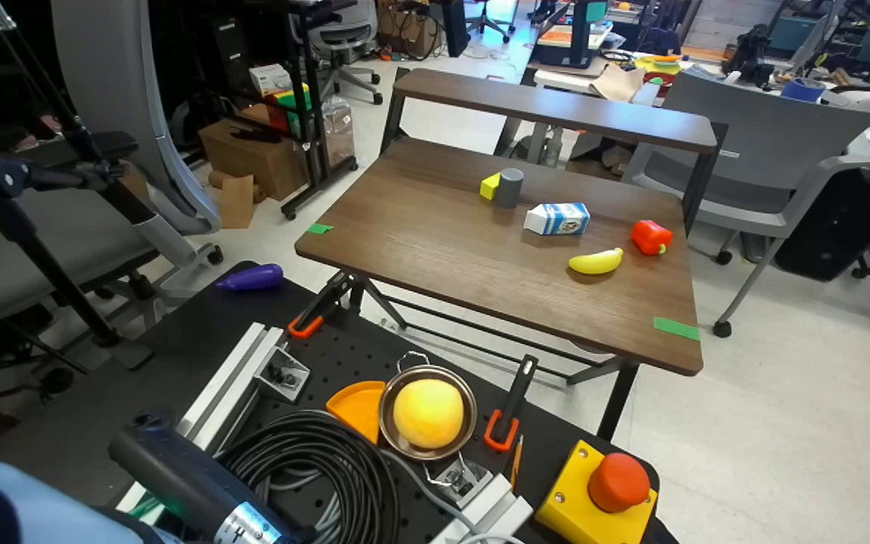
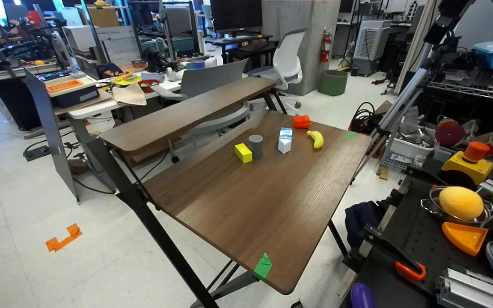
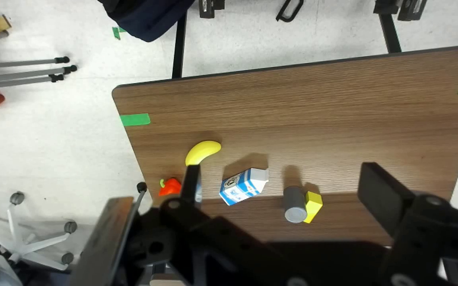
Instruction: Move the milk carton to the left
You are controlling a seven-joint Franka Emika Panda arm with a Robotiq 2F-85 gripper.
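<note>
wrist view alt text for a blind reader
A milk carton lies on its side on a brown table, between a yellow banana and a gray cylinder; a red pepper and yellow block are nearby. Open jaws show at the bottom.

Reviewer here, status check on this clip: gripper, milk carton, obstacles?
Gripper open, nothing held. Milk carton lying on its side on the table. Gray cylinder and yellow block near its gabled end could block a slide that way.
</note>
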